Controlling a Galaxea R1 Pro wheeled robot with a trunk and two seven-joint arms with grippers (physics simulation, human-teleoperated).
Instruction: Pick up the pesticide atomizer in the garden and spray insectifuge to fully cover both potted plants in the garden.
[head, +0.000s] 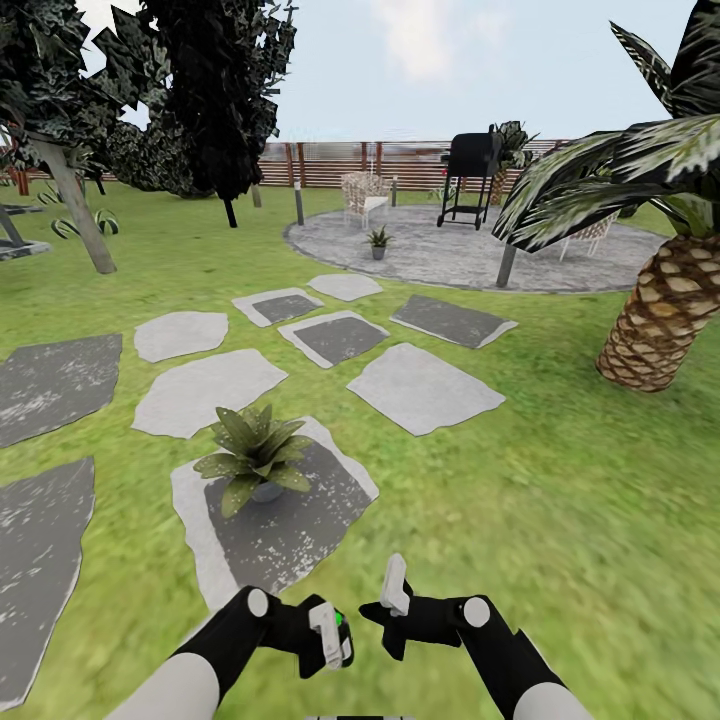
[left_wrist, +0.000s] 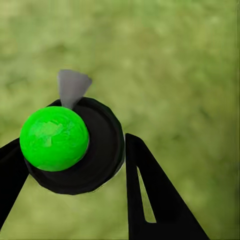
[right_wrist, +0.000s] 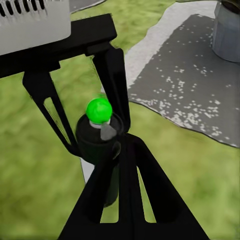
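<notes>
The pesticide atomizer (head: 333, 630) is upright in my left gripper (head: 328, 640), which is shut on it low over the grass. In the left wrist view its black cap with a green ball on top (left_wrist: 54, 138) sits between the two black fingers (left_wrist: 150, 200). The right wrist view shows the atomizer (right_wrist: 100, 145) from the side. My right gripper (head: 395, 598) is beside it, shut and holding nothing. One potted plant (head: 255, 458) stands on a stepping stone just ahead of my hands; its grey pot (right_wrist: 227, 30) is close. The other potted plant (head: 378, 240) is far off on the round patio.
A scaly palm trunk (head: 660, 320) rises at the right. Flat stepping stones (head: 425, 388) lead to the round patio (head: 450, 255), where a black grill (head: 470, 170) and wicker chairs (head: 365, 195) stand. Trees (head: 80, 215) stand at the left, with a slatted fence (head: 330, 165) behind.
</notes>
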